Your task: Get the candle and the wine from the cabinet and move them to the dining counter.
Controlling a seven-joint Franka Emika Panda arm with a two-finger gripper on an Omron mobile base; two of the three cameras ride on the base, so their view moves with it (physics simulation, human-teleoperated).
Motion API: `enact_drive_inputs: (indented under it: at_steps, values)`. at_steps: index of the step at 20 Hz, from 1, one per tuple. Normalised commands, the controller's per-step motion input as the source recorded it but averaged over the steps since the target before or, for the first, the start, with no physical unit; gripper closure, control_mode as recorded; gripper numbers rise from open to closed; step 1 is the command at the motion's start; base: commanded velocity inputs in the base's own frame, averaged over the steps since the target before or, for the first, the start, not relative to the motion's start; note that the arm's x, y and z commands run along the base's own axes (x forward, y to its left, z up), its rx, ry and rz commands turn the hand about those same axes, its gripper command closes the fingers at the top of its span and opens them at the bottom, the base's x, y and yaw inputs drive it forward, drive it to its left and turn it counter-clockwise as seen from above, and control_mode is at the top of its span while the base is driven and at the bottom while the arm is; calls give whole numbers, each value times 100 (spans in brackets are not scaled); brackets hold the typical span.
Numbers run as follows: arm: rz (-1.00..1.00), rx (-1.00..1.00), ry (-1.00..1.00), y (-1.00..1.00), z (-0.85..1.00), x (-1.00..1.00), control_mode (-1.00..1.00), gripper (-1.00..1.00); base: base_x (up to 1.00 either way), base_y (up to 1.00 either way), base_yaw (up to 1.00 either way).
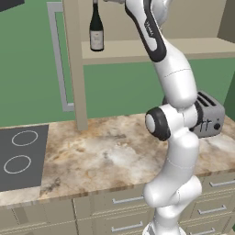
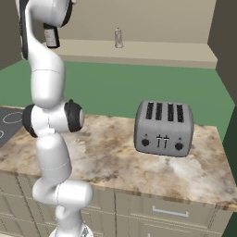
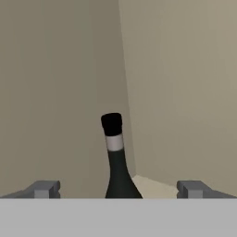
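cabinet (image 1: 151, 48): The beige wall cabinet stands open above the marbled worktop (image 1: 105, 156); its shelf carries both task items, and its door (image 1: 59, 59) with the thin grey bar handle is swung out to the left.

arm (image 1: 176, 87): It reaches up from the base into the cabinet opening, with the hand at shelf height.

toaster (image 2: 164, 127): It sits on the worktop below the right part of the shelf, well apart from the reach.

wine (image 1: 96, 28): The dark bottle stands upright near the left end of the shelf, close to the front edge. In the hand view its neck and black cap rise between the fingertips, near the back corner of the cabinet.

gripper (image 3: 118, 189): The jaws are spread wide, one tip on each side of the bottle and neither touching it.

candle (image 2: 118, 38): It stands upright further right on the shelf, well apart from the wine.

step in hand: Likely the approach to grasp the wine.

doing it well: The hand should advance level, keep the bottle centred, and close on the slim neck. It should then lift before drawing out over the shelf's front edge.
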Motion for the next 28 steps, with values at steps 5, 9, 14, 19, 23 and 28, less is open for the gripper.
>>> enact_drive_inputs:
  at_steps: [5,9,14,19,23,28]
  values:
    - [0,-1,2,0,0,0,-100,-100,0,0,0]
    - [0,0,2,2,0,3,-100,-100,0,0,0]
    - [0,0,0,6,0,14,-100,-100,0,0,0]
    - [5,-1,0,13,-2,19,-100,-100,0,0,0]
    - [9,-2,-2,13,-1,14,-100,-100,0,0,0]
    - [11,-2,-4,2,-2,1,-100,-100,0,0,0]
